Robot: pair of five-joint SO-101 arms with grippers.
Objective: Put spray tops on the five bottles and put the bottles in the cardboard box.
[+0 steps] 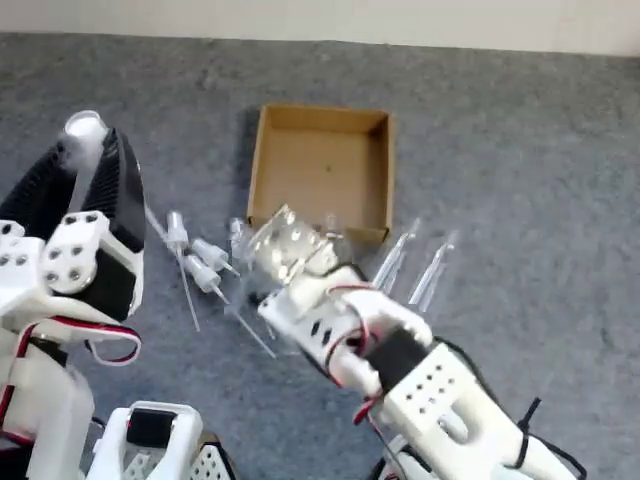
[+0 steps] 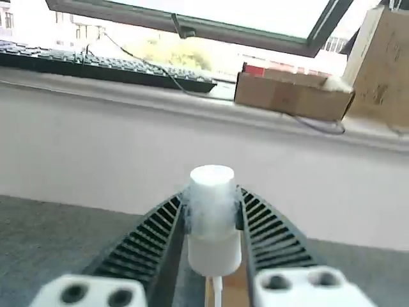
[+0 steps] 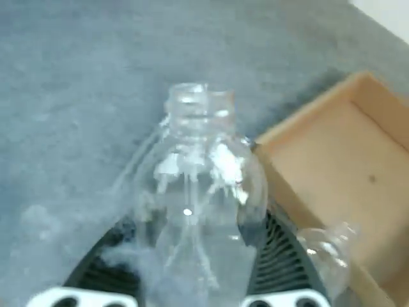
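My left gripper (image 1: 88, 140) is raised at the left of the table, shut on a white spray top (image 1: 85, 127) whose thin tube hangs below. The left wrist view has that spray top (image 2: 213, 220) upright between the black fingers (image 2: 150, 246). My right gripper (image 1: 285, 250) is shut on a clear bottle (image 1: 287, 238) just in front of the cardboard box (image 1: 320, 170). The bottle (image 3: 198, 185) points its open neck away from the wrist, with the box (image 3: 348, 166) beside it. Three more spray tops (image 1: 200, 258) lie on the carpet between the arms.
Grey carpet (image 1: 520, 140) covers the table. More clear bottles (image 1: 415, 262) lie to the right of the box's front corner, and one bottle (image 3: 329, 252) lies against the box wall. The box holds nothing. Thin tubes (image 1: 188, 290) stretch from the loose spray tops.
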